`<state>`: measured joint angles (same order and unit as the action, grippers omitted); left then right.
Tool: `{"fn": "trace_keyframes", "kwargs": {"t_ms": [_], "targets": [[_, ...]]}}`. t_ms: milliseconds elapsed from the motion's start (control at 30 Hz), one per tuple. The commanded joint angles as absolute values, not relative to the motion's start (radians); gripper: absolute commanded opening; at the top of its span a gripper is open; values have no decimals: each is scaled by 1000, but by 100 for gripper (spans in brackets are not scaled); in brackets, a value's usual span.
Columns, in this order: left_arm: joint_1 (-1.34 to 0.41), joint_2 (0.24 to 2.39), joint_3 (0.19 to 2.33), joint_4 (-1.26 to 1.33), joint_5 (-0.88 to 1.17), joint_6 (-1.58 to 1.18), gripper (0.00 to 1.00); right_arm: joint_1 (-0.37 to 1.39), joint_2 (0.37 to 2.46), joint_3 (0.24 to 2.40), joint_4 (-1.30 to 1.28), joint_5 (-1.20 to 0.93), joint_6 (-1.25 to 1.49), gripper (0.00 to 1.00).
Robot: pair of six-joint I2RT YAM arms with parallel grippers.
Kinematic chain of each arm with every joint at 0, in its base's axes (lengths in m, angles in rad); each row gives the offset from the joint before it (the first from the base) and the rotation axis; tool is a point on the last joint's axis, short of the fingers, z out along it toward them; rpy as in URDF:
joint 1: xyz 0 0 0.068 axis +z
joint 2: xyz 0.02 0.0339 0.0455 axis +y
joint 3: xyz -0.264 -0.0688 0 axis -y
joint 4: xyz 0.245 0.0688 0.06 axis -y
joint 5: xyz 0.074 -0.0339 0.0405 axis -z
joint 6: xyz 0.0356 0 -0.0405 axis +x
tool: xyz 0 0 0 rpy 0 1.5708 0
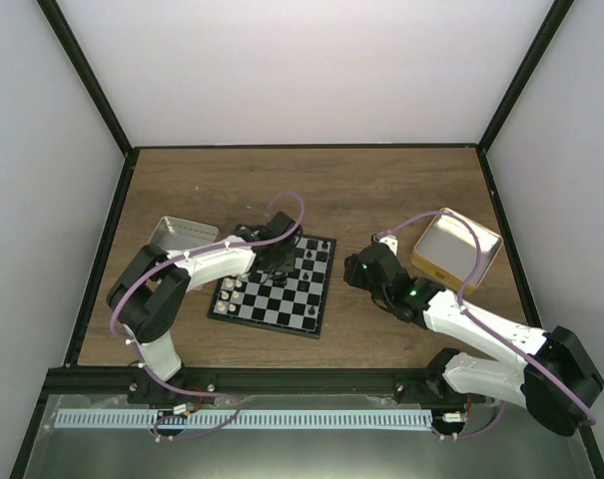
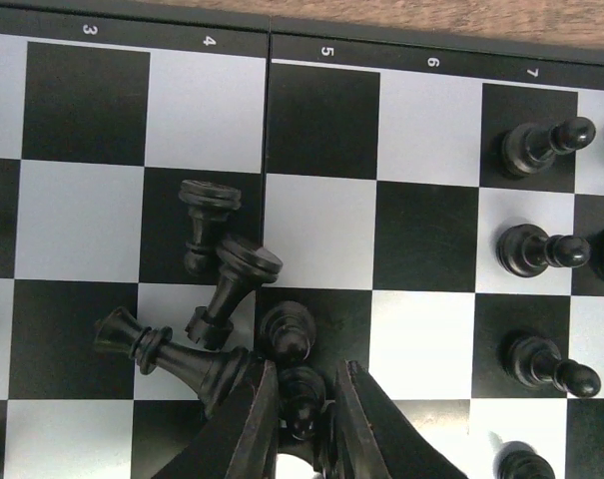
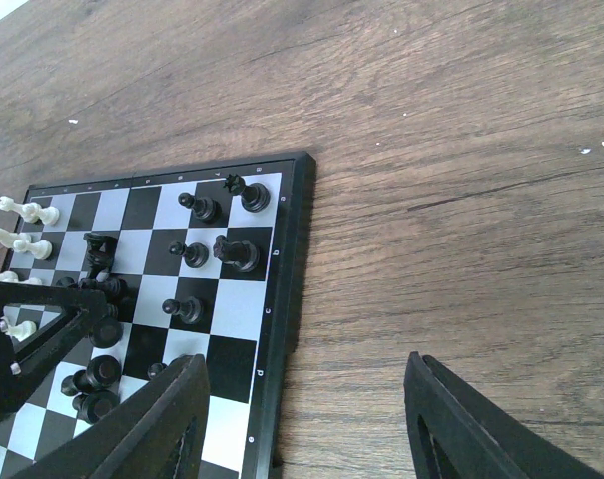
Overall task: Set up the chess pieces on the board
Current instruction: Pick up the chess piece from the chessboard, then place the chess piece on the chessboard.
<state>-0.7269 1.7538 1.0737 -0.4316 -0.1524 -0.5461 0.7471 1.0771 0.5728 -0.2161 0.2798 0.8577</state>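
1. The left fingers (image 2: 252,424) pinch a black pawn (image 2: 302,399) on the board (image 2: 421,130); a straight upward lift suits best.
2. Toppled pieces (image 2: 222,289) crowd just beside it, so a slow rise avoids dragging them.
3. The right fingers (image 3: 152,429) hang spread and empty over the counter (image 3: 431,150) beside the board.

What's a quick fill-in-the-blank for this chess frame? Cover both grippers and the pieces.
1. The left gripper is shut on a small piece whose colour is ____.
2. The right gripper has its jaws ____, with nothing between them.
3. In the top view, the white pieces stand on the ____ side of the board.
Missing words: black; open; left.
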Motion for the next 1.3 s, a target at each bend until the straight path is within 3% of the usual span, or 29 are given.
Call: {"fn": "trace_keyframes", "kwargs": {"t_ms": [0, 300, 667, 933, 1267], "targets": [[-724, 1776, 1101, -426, -162, -537, 19, 739, 1081, 572, -202, 293, 863, 55], [-724, 1737, 1096, -421, -162, -530, 9, 740, 1077, 573, -205, 292, 863, 55], [-759, 1607, 1060, -426, -119, -521, 10, 740, 1077, 571, -201, 283, 868, 55], [-887, 1550, 979, -436, -127, -564, 10, 739, 1077, 566, -199, 281, 875, 55], [-1005, 1588, 936, -444, -187, -595, 10, 739, 1085, 562, -192, 272, 877, 55]]}}
